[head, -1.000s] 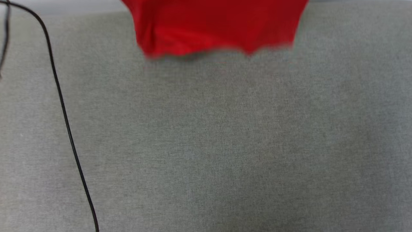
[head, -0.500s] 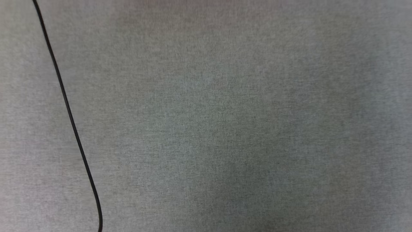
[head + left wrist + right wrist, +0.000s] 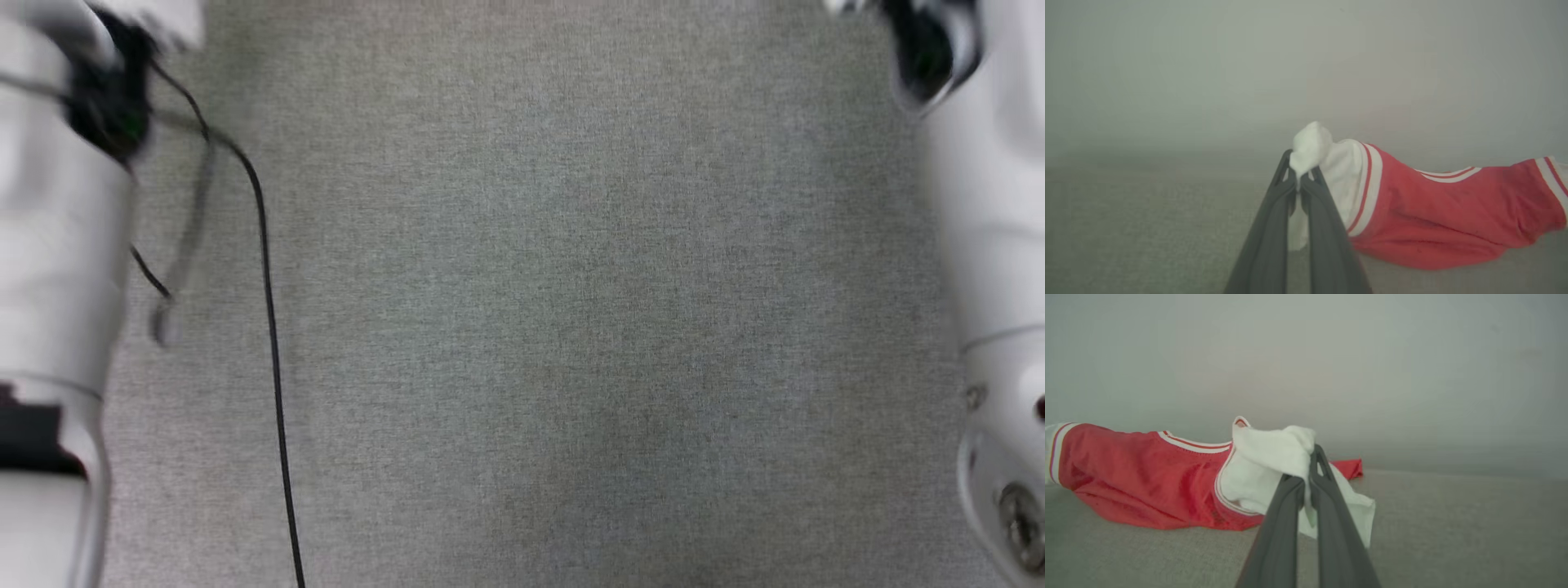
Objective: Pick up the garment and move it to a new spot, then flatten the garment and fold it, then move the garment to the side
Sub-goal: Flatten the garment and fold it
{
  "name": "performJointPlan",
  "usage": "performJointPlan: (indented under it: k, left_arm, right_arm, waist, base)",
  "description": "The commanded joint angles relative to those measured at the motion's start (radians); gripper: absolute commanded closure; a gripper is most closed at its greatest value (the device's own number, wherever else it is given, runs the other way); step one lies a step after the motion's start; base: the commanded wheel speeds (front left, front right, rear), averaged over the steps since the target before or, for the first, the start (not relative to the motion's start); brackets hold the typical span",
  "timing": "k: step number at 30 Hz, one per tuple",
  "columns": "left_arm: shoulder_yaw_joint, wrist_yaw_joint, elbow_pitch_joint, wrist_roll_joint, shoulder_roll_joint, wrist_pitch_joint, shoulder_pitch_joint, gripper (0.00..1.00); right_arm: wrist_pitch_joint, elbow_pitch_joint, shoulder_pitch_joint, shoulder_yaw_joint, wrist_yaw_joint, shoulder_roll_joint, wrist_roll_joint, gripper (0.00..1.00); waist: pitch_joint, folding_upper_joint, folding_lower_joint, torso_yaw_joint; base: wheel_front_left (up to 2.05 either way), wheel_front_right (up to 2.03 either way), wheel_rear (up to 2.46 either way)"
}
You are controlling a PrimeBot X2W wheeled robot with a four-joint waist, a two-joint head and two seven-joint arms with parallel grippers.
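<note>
**Observer:** State the grip on each side.

**Operator:** My left hand (image 3: 1301,171) has its fingers pressed together on a bunch of white fabric at one shoulder of the jersey (image 3: 1453,212). My right hand (image 3: 1308,473) pinches a similar white bunch at the other shoulder. Neither hand is spread.

**Observer:** Where does the jersey lie from each hand?

**Operator:** From the left hand, the red body runs off to that hand's right, low and just past the fingertips. From the right hand, it runs off to that hand's left. Its underside rests on the desk (image 3: 1453,522), and the pinched ends stand raised above it.

**Observer:** Long axis?

**Operator:** It runs from hand to hand, shoulder to shoulder, with slack in the middle. I judge that the coming move, laying the jersey flat, turns on this line. The hands would need to part along it, each away from the other, until the sag is taken up.

**Observer:** Which arm is nearer?

**Operator:** Neither, since each holds its own end. In the head view, the left forearm (image 3: 57,245) and the right forearm (image 3: 996,204) stand at either edge of the desk's grey cloth. A black cable (image 3: 269,327) runs beside the left one. I cannot tell how the hem lies.
</note>
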Motion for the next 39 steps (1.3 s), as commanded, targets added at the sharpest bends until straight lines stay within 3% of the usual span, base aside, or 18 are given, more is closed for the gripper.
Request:
performJointPlan:
  k: [1, 7, 14, 18, 28, 39]
  left_arm:
    - [-0.015, 0.000, -0.012, -0.008, -0.005, -0.007, 0.041, 1.00]
    - [-0.030, 0.000, -0.080, -0.052, 0.000, -0.019, 0.243, 1.00]
    - [0.072, 0.002, -0.228, 0.024, 0.004, -0.020, 0.508, 1.00]
    - [0.145, 0.007, -0.303, 0.061, -0.027, -0.019, 0.658, 1.00]
    - [0.290, 0.028, -0.475, 0.139, -0.083, -0.019, 1.018, 1.00]
    - [0.303, 0.063, -0.603, 0.168, -0.114, -0.015, 1.320, 1.00]
  right_arm:
    - [-0.016, 0.011, 0.038, -0.001, -0.001, 0.001, 0.029, 1.00]
    - [-0.070, 0.022, 0.227, 0.037, -0.001, -0.007, 0.109, 1.00]
    - [-0.087, -0.043, 0.457, 0.092, -0.001, -0.053, 0.184, 1.00]
    - [-0.076, -0.106, 0.592, 0.099, -0.001, -0.090, 0.217, 1.00]
    - [-0.003, -0.372, 0.980, 0.012, -0.001, -0.110, 0.227, 1.00]
    - [0.196, -0.753, 1.400, -0.143, -0.001, -0.034, 0.156, 1.00]
  waist:
    - [-0.015, 0.0000, -0.0002, 0.008]
    - [-0.088, 0.0000, -0.0002, 0.020]
    - [-0.201, 0.0000, -0.0002, 0.021]
    - [-0.266, 0.0000, -0.0002, 0.032]
    - [-0.435, 0.0000, -0.0002, 0.033]
    - [-0.559, 0.0000, -0.0002, 0.051]
  base:
    - [0.00, 0.00, 0.00]
    - [0.00, 0.00, 0.00]
    - [0.00, 0.00, 0.00]
    - [0.00, 0.00, 0.00]
    - [0.00, 0.00, 0.00]
    - [0.00, 0.00, 0.00]
